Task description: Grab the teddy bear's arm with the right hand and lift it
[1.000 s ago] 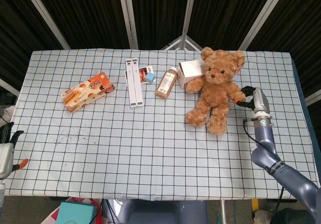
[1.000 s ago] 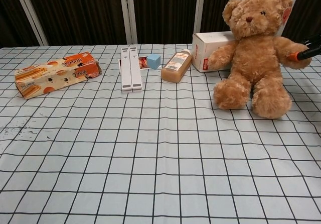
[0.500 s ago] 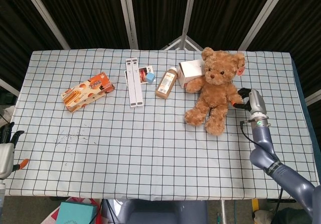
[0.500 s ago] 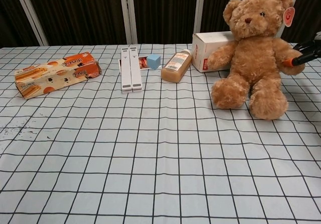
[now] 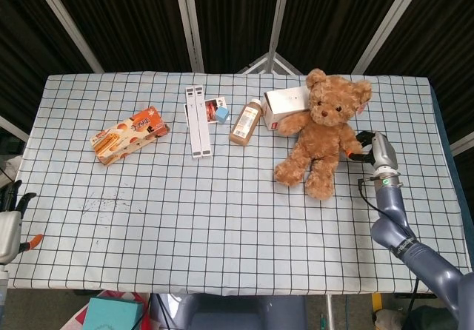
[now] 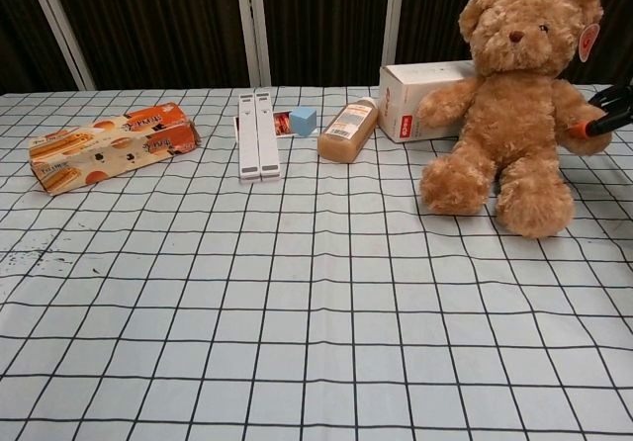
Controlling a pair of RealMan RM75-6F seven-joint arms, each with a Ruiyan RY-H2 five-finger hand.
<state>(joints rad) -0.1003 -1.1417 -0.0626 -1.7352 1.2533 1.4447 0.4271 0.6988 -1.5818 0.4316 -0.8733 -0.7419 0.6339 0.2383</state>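
A brown teddy bear (image 5: 324, 132) (image 6: 517, 105) sits upright at the table's back right, leaning against a white box (image 5: 283, 105) (image 6: 420, 99). My right hand (image 5: 368, 146) (image 6: 610, 115) grips the bear's outstretched arm from the right, dark fingers with an orange tip wrapped around the paw. In the chest view only the fingers show at the right edge. The bear's feet appear to rest on the checked cloth. My left hand (image 5: 10, 219) hangs off the table's left edge, fingers apart and holding nothing.
A juice bottle (image 5: 245, 121) (image 6: 347, 130) lies left of the white box. Further left are a white strip pack (image 5: 197, 120) (image 6: 257, 134), a small blue cube (image 5: 221, 113) (image 6: 303, 119) and an orange snack box (image 5: 129, 135) (image 6: 109, 146).
The bear has shifted to the right and leans a little more that way, pulled by its gripped arm. My right hand moved slightly right. The left hand stayed put.
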